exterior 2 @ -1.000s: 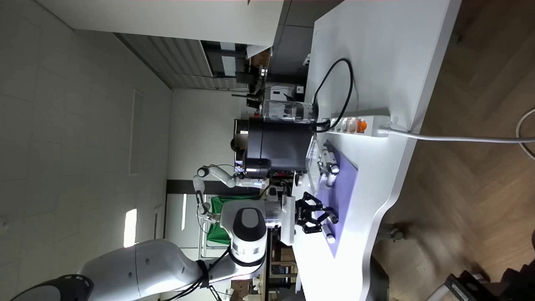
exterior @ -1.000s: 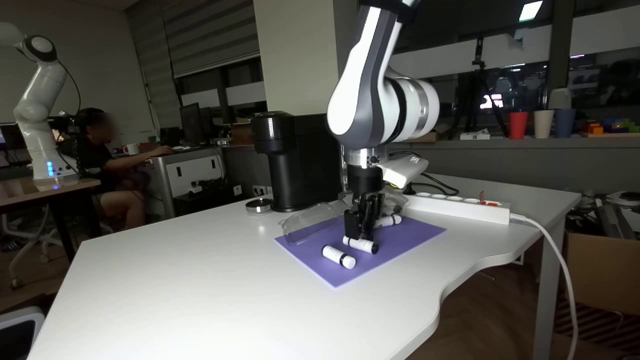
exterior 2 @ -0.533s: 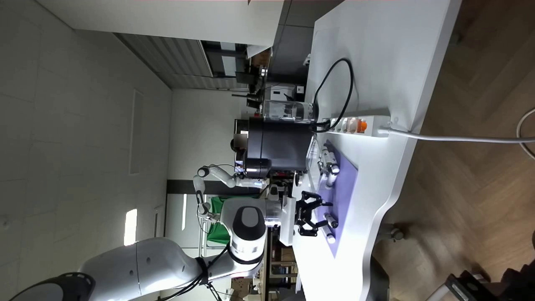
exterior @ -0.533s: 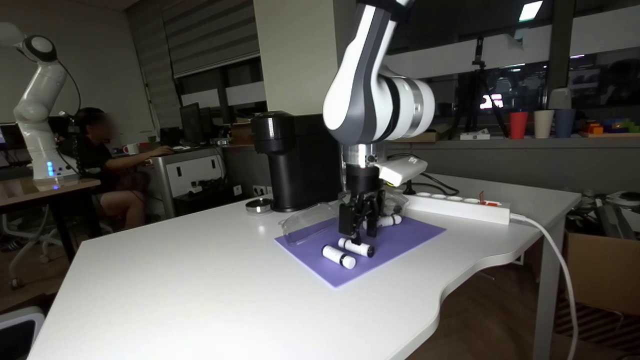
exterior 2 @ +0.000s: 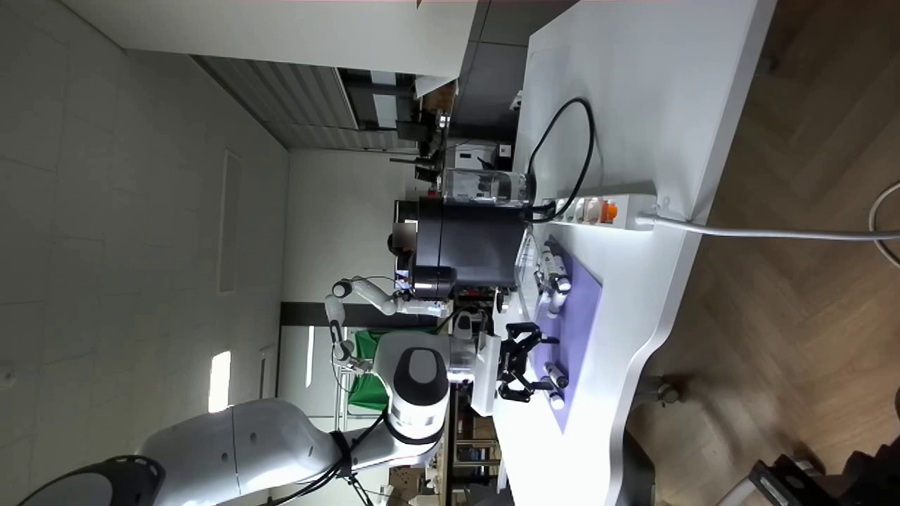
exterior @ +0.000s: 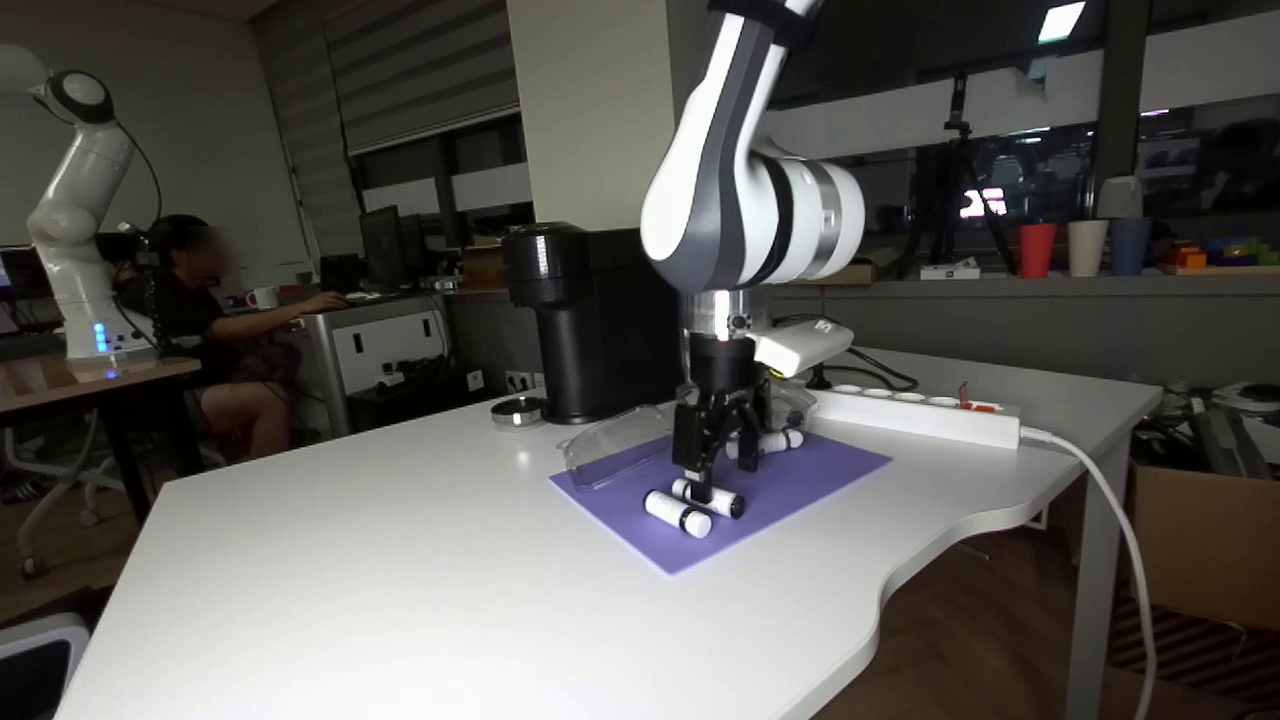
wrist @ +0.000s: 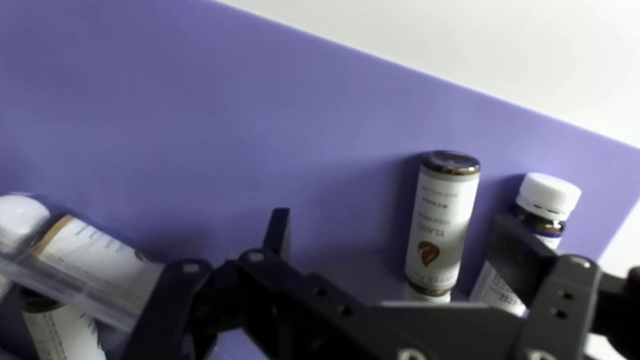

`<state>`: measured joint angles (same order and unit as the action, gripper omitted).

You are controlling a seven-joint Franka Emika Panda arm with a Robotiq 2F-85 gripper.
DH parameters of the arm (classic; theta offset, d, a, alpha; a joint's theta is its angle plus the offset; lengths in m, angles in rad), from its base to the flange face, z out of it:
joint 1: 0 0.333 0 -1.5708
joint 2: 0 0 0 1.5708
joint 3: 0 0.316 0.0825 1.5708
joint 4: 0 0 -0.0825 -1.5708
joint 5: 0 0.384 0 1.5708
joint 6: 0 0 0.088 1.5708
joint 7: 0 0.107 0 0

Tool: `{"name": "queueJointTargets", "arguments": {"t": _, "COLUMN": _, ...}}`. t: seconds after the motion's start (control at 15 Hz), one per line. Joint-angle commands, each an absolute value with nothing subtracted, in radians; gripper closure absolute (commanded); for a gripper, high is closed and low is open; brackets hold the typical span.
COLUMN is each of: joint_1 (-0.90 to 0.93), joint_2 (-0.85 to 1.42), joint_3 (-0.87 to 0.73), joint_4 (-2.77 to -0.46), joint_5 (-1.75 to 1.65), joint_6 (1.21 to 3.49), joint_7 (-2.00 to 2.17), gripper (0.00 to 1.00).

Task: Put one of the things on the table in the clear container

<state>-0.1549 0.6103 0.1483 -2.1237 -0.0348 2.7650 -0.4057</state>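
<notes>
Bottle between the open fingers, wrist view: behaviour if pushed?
The bottle would likely roll sideways, being round and lying down; its neighbour may block one side. Probably rigid, perhaps breakable: the dark end looks glossy, like glass.

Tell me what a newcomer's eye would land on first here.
Most likely the big white-and-grey robot arm that hangs down from the top of an exterior view, with the vivid purple mat beneath it on the white table. Next, in the wrist view, the open gripper straddles a white-labelled bottle lying on that mat. The tall black machine behind the mat would probably draw notice too.
</notes>
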Motion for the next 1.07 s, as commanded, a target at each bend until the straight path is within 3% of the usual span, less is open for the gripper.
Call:
{"name": "queueJointTargets", "arguments": {"t": 0.0, "joint_1": -0.159, "joint_2": 0.641, "joint_3": 0.153, "joint_4": -2.09, "joint_5": -0.031, "joint_6": 2.751, "joint_7": -0.403, "gripper": 0.0}}
{"name": "queueJointTargets", "arguments": {"t": 0.07, "joint_1": -0.159, "joint_2": 0.646, "joint_3": 0.153, "joint_4": -2.089, "joint_5": -0.033, "joint_6": 2.753, "joint_7": -0.403, "gripper": 0.0}}
{"name": "queueJointTargets", "arguments": {"t": 0.13, "joint_1": -0.157, "joint_2": 0.648, "joint_3": 0.15, "joint_4": -2.091, "joint_5": -0.036, "joint_6": 2.765, "joint_7": -0.401, "gripper": 0.25}}
{"name": "queueJointTargets", "arguments": {"t": 0.27, "joint_1": -0.153, "joint_2": 0.646, "joint_3": 0.144, "joint_4": -2.093, "joint_5": -0.044, "joint_6": 2.778, "joint_7": -0.396, "gripper": 0.33}}
{"name": "queueJointTargets", "arguments": {"t": 0.87, "joint_1": -0.174, "joint_2": 0.616, "joint_3": 0.15, "joint_4": -2.068, "joint_5": -0.028, "joint_6": 2.727, "joint_7": -0.404, "gripper": 0.97}}
{"name": "queueJointTargets", "arguments": {"t": 1.0, "joint_1": -0.211, "joint_2": 0.592, "joint_3": 0.19, "joint_4": -2.052, "joint_5": 0.004, "joint_6": 2.61, "joint_7": -0.443, "gripper": 0.93}}
